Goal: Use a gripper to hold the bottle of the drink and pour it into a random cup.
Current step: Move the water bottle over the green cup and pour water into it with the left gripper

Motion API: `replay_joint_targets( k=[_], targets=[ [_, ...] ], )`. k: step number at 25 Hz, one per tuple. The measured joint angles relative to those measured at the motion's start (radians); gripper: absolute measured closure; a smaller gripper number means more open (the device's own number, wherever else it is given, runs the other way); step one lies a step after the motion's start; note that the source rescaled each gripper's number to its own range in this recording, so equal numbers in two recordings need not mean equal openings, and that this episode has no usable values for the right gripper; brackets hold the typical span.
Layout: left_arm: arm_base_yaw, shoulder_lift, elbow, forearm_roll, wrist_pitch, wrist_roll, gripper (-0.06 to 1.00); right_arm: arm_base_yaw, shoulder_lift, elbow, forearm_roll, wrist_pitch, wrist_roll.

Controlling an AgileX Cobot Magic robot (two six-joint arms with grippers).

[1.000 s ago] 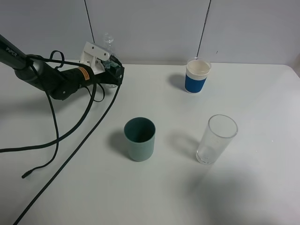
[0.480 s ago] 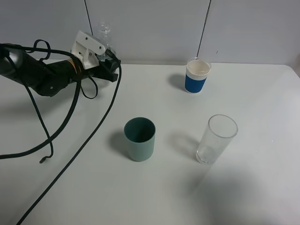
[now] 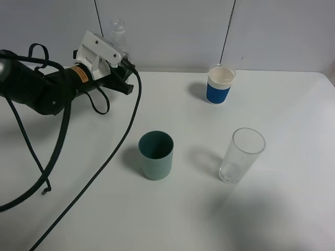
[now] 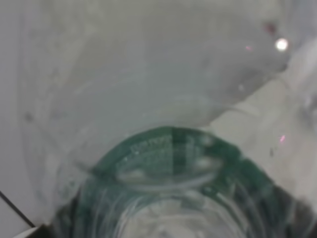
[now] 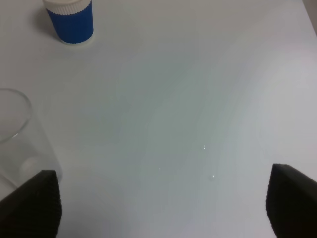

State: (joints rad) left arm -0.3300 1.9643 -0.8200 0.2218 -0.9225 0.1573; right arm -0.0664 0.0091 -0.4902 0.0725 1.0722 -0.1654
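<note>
just one bottle (image 3: 117,32), one teal cup (image 3: 156,157)

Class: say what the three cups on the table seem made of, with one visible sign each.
Teal cup: opaque, matte, probably plastic or ceramic; no glare. Tall tumbler: clear glass or hard plastic; the table shows through. White cup with blue sleeve: likely paper, matte, thick pale rim.

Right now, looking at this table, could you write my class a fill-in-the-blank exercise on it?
1. The left gripper is shut on the clear ____.
2. The white cup has a ____ sleeve.
3. In the high view, the green cup stands to the ____ of the tall glass.
Missing words: bottle; blue; left.
</note>
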Motion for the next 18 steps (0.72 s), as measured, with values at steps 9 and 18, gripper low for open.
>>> replay_joint_targets(
  k=[9,18],
  targets=[
    [-0.063,-0.066,0.058,-0.034,-0.008,0.185,0.88,0.000,0.000,0.000,0.000,0.000,0.000],
    [-0.075,-0.114,0.134,-0.031,-0.057,0.365,0.88,0.000,0.000,0.000,0.000,0.000,0.000]
  ],
)
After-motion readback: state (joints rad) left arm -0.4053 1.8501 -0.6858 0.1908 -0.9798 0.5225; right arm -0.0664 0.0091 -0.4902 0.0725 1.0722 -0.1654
